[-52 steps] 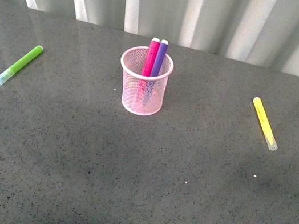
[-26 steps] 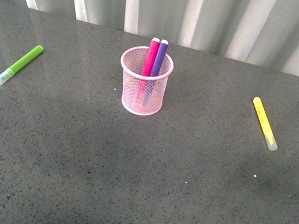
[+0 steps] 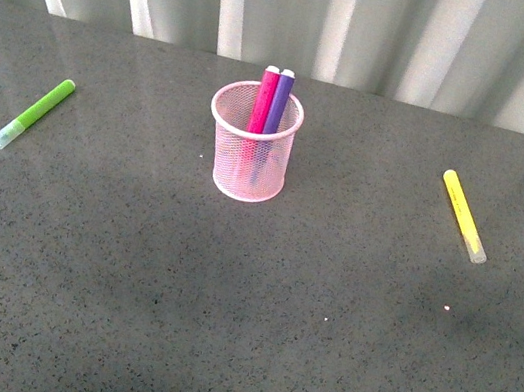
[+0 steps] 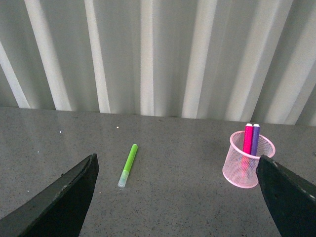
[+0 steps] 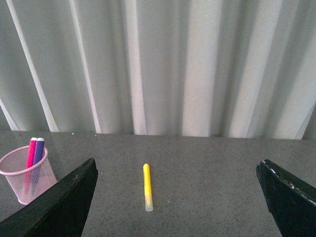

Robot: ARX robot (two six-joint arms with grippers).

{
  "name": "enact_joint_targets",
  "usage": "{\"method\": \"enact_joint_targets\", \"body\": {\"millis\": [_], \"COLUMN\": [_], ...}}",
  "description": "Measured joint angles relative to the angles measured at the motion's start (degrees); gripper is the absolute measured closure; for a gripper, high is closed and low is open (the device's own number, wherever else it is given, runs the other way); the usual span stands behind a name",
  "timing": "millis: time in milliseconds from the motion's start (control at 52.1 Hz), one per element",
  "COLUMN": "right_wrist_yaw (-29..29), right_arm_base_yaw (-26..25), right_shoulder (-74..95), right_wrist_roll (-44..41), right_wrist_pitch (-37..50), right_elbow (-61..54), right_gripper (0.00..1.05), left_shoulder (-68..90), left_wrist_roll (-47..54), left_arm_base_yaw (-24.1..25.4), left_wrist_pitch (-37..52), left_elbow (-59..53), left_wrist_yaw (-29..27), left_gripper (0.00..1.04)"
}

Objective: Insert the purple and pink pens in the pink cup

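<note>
- While I scan from the counter's [image 3: 218, 330] left edge, the lime-green marker [image 3: 33, 114] lies flat there, well clear of everything.
- My left tool [image 4: 177, 197] hangs spread and empty.
- Toward the counter's back edge, mid-width, the pink cup [image 3: 250, 153] stands upright with the pink pen [image 3: 263, 101] and purple pen [image 3: 278, 103] touching inside, so I judge the task done.
- My right tool [image 5: 177, 197] hangs spread too; a careless sweep could tip the light cup.
- Near the right edge lies the yellow marker [image 3: 464, 215].
</note>
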Motion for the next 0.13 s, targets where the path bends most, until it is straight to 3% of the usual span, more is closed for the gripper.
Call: {"method": "enact_joint_targets", "body": {"millis": [134], "right_wrist_yaw": [0.0], "right_arm_base_yaw": [0.0], "right_shoulder": [0.0], "right_wrist_roll": [0.0], "right_wrist_pitch": [0.0], "right_elbow": [0.0], "right_gripper": [0.07], "left_shoulder": [0.0], "left_wrist_roll": [0.0], "left_arm_base_yaw": [0.0], "left_wrist_pitch": [0.0], "left_elbow": [0.0], "left_wrist_yaw": [0.0], "left_gripper": [0.07]}}
